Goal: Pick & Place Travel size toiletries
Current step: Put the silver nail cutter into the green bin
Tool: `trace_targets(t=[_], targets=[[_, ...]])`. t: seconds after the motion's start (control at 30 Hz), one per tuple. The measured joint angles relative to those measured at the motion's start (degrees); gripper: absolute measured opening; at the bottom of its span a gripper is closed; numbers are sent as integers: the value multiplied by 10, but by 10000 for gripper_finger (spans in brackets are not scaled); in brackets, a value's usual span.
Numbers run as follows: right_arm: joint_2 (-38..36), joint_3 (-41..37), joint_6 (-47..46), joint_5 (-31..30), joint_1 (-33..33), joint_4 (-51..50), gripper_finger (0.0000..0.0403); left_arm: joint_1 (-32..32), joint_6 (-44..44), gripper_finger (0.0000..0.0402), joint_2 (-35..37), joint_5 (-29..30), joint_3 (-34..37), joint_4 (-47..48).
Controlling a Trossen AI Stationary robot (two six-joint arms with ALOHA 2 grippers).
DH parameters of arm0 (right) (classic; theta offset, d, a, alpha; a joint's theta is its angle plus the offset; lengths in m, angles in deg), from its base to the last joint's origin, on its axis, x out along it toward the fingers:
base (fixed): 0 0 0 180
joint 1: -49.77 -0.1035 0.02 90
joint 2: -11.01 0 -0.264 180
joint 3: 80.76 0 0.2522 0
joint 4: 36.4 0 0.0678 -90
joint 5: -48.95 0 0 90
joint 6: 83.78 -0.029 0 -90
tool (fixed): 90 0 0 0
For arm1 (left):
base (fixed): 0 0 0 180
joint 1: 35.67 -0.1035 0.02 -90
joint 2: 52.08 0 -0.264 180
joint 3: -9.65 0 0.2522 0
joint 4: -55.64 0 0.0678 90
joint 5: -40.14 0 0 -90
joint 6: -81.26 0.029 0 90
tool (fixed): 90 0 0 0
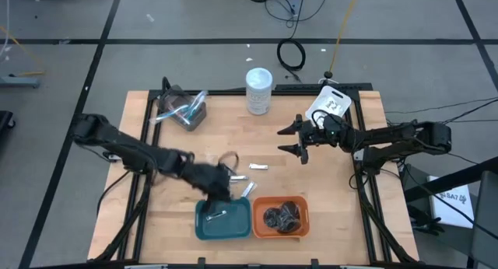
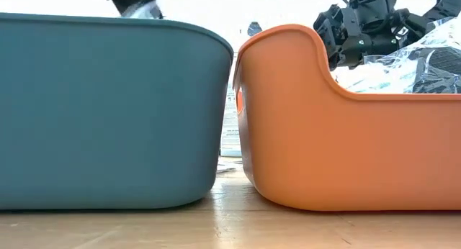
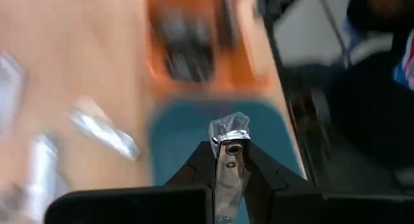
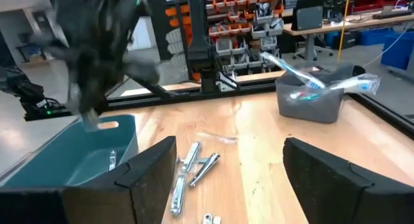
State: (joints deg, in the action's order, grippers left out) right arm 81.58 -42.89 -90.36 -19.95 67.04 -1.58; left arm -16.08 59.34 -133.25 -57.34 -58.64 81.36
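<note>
My left gripper (image 1: 220,183) hangs over the far edge of the teal tray (image 1: 224,220), shut on a slim silver nail clipper. One silver nail clipper lies in the teal tray. The orange tray (image 1: 282,217) beside it holds dark round bundles (image 1: 282,216). Three more silver nail clippers lie flat on the wood behind the trays. My right gripper (image 1: 299,141) stands open and level over the table's right half, holding nothing; its wrist view looks across those clippers (image 4: 191,166). My left gripper pinches the silver nail clipper between its two fingers, and the clipper lies along them. The wrapped end (image 3: 229,125) sticks out past the fingertips. The fingers slant down from the table's left. The clipper is lifted clear above the teal tray (image 3: 194,130).
A tall white-lidded jar (image 1: 259,90) stands at the far middle. A grey bin (image 1: 183,110) with toothbrushes sits at the far left. A white device (image 1: 331,104) lies at the far right corner. Bare wood lies between my right gripper and the trays.
</note>
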Motion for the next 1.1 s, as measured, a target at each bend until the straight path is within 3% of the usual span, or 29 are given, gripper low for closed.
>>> trace_targets(t=[0.2, 0.43, 0.73, 0.83, 0.93, 1.1], targets=[[0, 0, 2, 0, 0, -2, 268, 45, -65, 30, -74, -5, 1, -5], [0, 0, 2, 0, -1, -7, 267, 44, -181, 113, -115, -9, 0, 5], [0, 0, 2, 0, -1, -14, 267, 18, -191, 174, -96, -79, 0, 2], [0, 0, 2, -1, -4, -17, 267, 8, -155, 181, -80, -89, 0, 1], [1, 0, 5, -37, -27, -33, 267, 6, -69, 183, -42, -29, 0, -6], [19, 0, 28, -136, -93, -73, 267, 18, 84, 183, 26, 128, 12, -25]])
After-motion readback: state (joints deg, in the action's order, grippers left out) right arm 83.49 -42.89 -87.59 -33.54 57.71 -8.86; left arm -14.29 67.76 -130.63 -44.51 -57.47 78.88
